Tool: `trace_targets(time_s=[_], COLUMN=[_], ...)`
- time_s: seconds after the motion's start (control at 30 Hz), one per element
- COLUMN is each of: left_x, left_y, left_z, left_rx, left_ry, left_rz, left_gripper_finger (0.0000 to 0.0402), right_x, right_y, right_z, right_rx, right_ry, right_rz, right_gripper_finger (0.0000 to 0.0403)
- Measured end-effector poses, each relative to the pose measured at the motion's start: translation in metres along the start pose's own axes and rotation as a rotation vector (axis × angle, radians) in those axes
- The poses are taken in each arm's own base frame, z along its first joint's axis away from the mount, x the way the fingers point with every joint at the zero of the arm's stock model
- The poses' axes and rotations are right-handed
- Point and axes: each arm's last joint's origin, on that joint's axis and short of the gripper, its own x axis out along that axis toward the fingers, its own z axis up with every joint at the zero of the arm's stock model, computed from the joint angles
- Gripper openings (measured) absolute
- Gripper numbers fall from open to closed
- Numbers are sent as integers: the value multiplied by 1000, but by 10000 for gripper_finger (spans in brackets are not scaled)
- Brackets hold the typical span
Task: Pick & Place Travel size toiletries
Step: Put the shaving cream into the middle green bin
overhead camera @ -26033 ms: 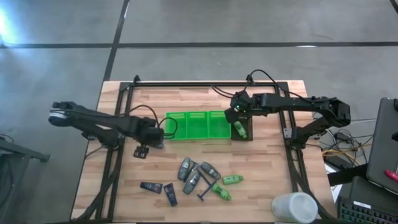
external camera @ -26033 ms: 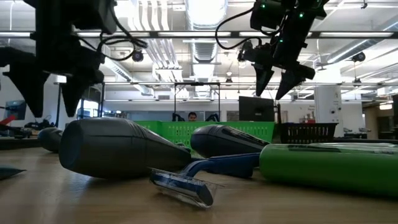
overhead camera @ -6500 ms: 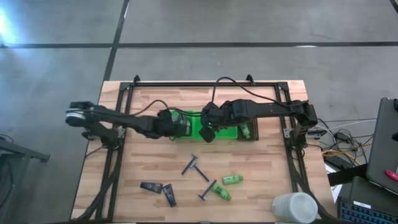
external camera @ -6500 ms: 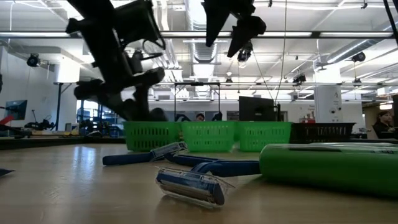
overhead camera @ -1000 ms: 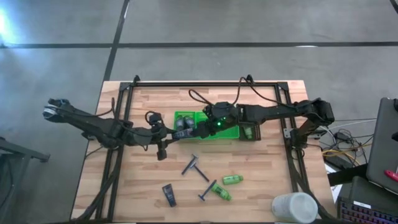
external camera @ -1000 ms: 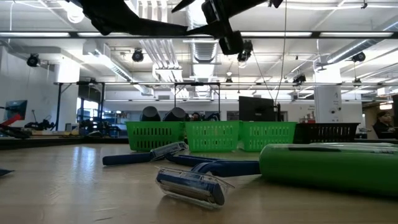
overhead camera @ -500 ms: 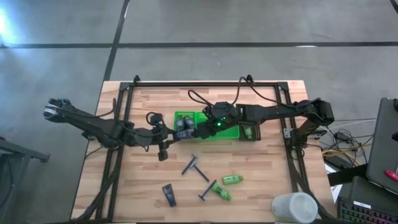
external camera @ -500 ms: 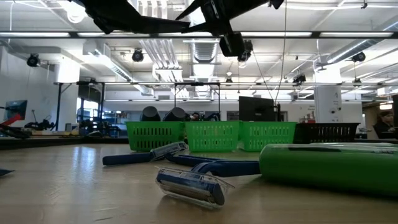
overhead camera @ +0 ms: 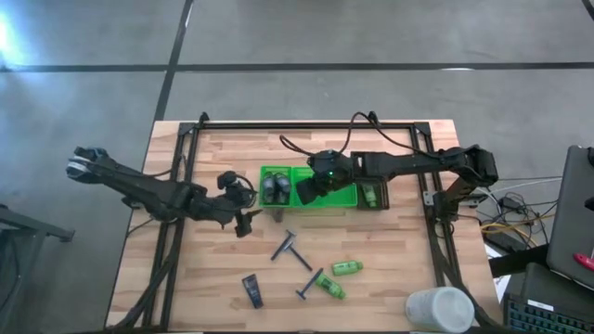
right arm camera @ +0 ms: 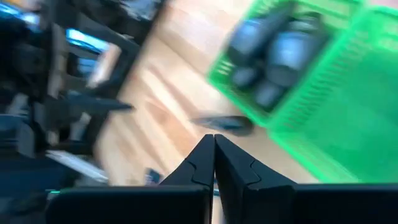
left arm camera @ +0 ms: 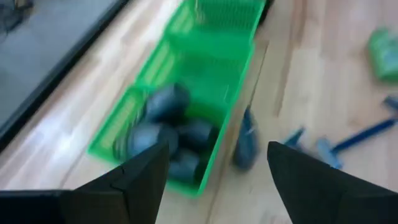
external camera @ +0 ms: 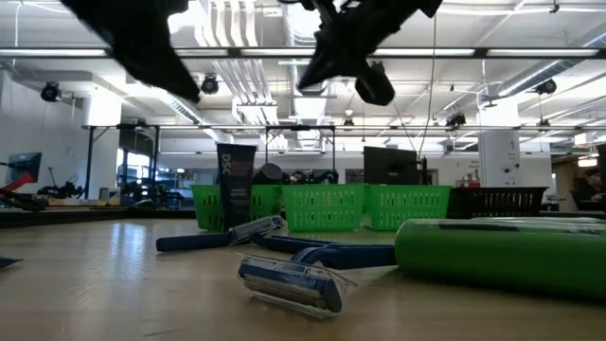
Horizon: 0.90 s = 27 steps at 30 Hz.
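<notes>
My left gripper is open near the tray's left end, its fingers wide apart with nothing between them. A dark flat tube is upright just outside the near wall of the green tray, also seen from my left wrist as the dark tube. I cannot tell whether it rests on the wood. Grey oval bottles lie in the tray's left compartment. My right gripper hovers shut over the tray's middle, its closed fingertips empty.
Two razors, two green mini bottles and another dark tube lie on the near half of the table. A black bin at the tray's right end holds a green bottle. A white cup stands at the near right corner.
A dark tube has come into the low view, upright in front of the tray's left compartment, free of my left gripper. My right gripper has shifted toward the table's left edge over the tray.
</notes>
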Motion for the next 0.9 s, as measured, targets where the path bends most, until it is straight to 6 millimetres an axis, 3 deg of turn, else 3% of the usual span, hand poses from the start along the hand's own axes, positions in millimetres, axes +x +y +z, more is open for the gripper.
trace_targets(time_s=[0.27, 0.37, 0.53, 0.6, 0.7, 0.9], left_x=[19, 31, 40, 39, 36, 31], left_y=[-10, -17, -22, -24, -25, -24], left_z=[-34, -43, -54, -51, -45, -42], left_rx=[-213, -276, -290, -258, -168, -82], left_ry=[96, 23, 34, 32, -1, 18], left_rz=[-180, -251, -273, -274, -274, -234], left_gripper_finger=[273, 273, 273, 273, 273, 273], right_x=[2, 8, 15, 15, 14, 26], right_y=[-1, 2, 7, 9, 13, 33], right_z=[-13, -27, -44, -48, -51, -41], right_rx=[-62, -75, -136, -223, -489, -908], right_ry=[78, 146, 191, 195, 202, 231], right_rz=[-42, -48, -38, -26, 3, 18], right_gripper_finger=[17, 52, 143, 177, 210, 221])
